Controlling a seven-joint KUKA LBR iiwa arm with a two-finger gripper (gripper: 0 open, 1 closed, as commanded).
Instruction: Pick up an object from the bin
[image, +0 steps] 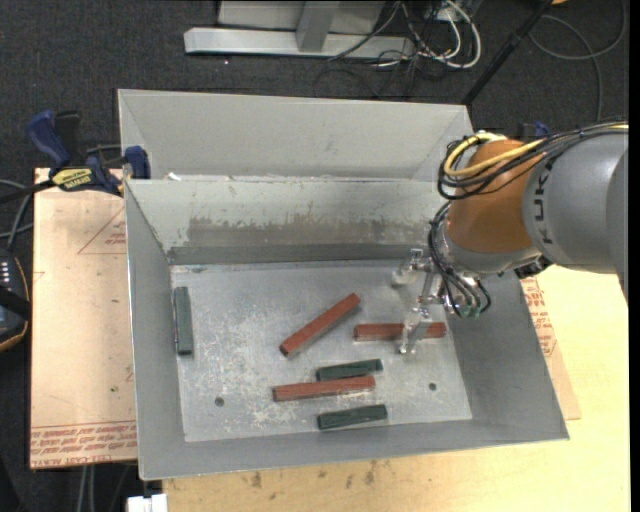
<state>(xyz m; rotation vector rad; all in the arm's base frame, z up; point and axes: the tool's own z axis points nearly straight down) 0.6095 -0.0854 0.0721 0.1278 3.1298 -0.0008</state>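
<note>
Counted in bin (155, 300): six bars in all. Red-brown bars, three: diagonal one mid-floor (320, 325), one toward front (325, 388), one at right (385, 330). Dark green bars, three: one by left wall (182, 320), one mid-front (348, 371), one frontmost (352, 417).

bars (320, 324) in bin (250, 290), mostly centre-right

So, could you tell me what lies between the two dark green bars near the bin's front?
In the camera view, a long reddish-brown bar lies between the upper dark green bar and the lower dark green bar, nearer the upper.
</note>
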